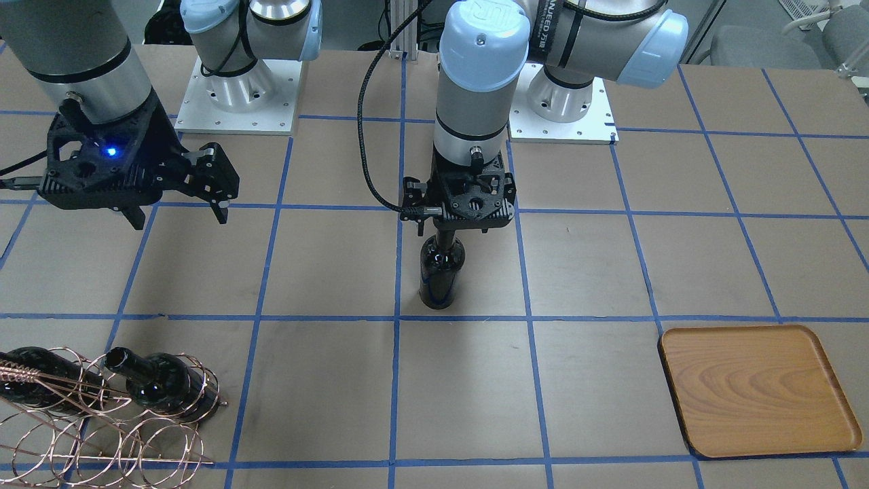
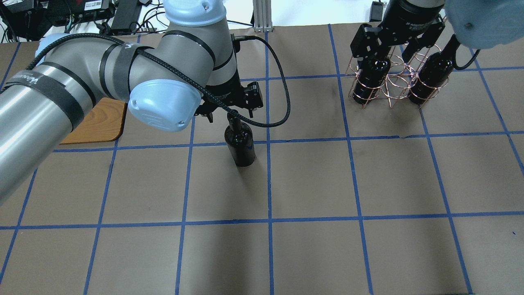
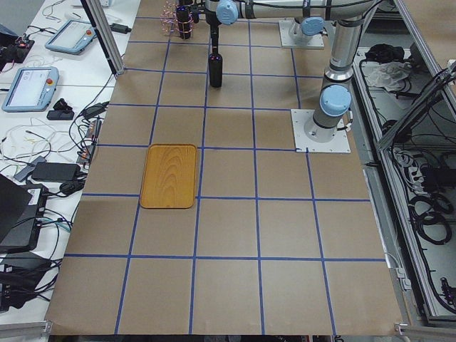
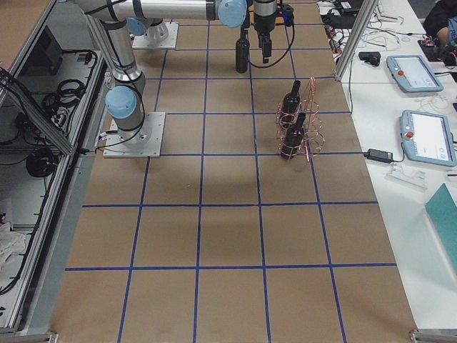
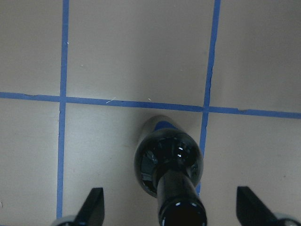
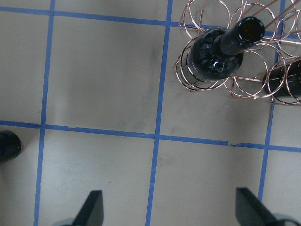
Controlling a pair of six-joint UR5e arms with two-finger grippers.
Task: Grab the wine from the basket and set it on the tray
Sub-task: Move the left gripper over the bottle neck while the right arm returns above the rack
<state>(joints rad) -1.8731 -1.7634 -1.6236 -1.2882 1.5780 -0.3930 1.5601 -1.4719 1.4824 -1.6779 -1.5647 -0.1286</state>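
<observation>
The wine bottle (image 1: 441,272) stands upright on the table (image 1: 326,272), out of the basket and well apart from the tray. Its base sits just beside a crossing of blue tape lines (image 5: 136,103). We see the left gripper (image 5: 171,209) directly above it. In the left wrist view its fingers (image 5: 94,207) are spread wide on either side of the narrow neck, with clear gaps, so nothing is pinched.

In the front-facing view the wooden tray (image 1: 753,390) lies at about 4 o'clock from the bottle, with nothing on it. The copper wire basket (image 1: 102,421) sits at about 8 o'clock, near the picture's lower left corner. We count two more dark bottles (image 1: 163,384) standing in its loops.

The right gripper (image 1: 180,216) hangs above the table at about 10 o'clock from the standing bottle. Its fingers are spread too and hold nothing. In its wrist view the basket lies toward 1 o'clock.
</observation>
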